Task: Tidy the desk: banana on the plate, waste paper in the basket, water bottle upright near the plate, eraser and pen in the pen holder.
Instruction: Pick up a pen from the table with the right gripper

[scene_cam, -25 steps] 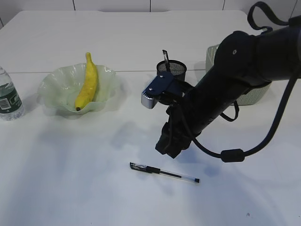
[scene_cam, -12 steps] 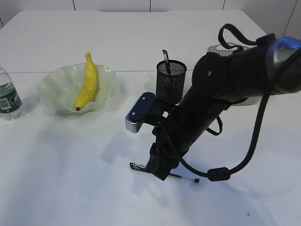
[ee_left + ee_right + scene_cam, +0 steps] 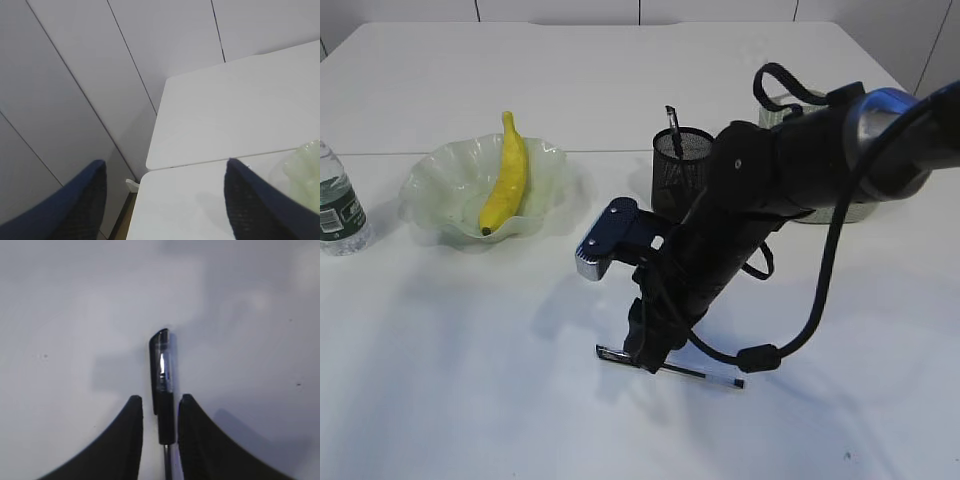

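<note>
One pen lies on the tabletop, straddled by the right gripper (jaws narrow, not clamped); left gripper wide, empty; one banana on the plate; one bottle upright.

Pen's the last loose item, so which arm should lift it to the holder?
Right. The right gripper already straddles the pen on the table, near the pen holder. The left gripper sits open, raised high off to the near left.

- Looks like a lab/test room, not a home
- Bare white table butted to a second one, seam visible
- Plain grey panel walls
- Robot arm with cabling over staged desk props
</note>
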{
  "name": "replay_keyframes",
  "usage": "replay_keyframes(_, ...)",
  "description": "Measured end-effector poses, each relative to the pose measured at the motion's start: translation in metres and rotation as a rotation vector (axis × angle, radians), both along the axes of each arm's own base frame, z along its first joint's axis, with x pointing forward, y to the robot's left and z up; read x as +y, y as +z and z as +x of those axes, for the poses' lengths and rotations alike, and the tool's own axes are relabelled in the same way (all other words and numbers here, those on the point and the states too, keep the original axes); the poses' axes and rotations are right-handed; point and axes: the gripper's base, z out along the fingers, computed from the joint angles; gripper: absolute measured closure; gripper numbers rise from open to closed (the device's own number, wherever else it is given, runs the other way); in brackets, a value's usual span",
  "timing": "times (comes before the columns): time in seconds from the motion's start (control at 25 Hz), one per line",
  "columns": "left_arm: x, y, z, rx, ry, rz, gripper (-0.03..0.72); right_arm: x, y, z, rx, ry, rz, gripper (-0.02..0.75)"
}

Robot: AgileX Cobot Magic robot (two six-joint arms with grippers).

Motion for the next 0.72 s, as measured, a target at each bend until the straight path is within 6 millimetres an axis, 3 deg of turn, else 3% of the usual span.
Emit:
replay_keyframes(0.24, 0.0002, -0.0003, -0.0001, 0.004, 0.002, 0.001, 0.168, 0.0011, 0.0055, 0.0097, -0.031, 0.001, -0.038, 0.554)
replay_keyframes(0.72, 0.0002, -0.0003, -0.0001, 0.004, 0.002, 0.001, 0.168, 0.0, 0.0009, 0.008, 0.001, 0.012, -0.061, 0.554)
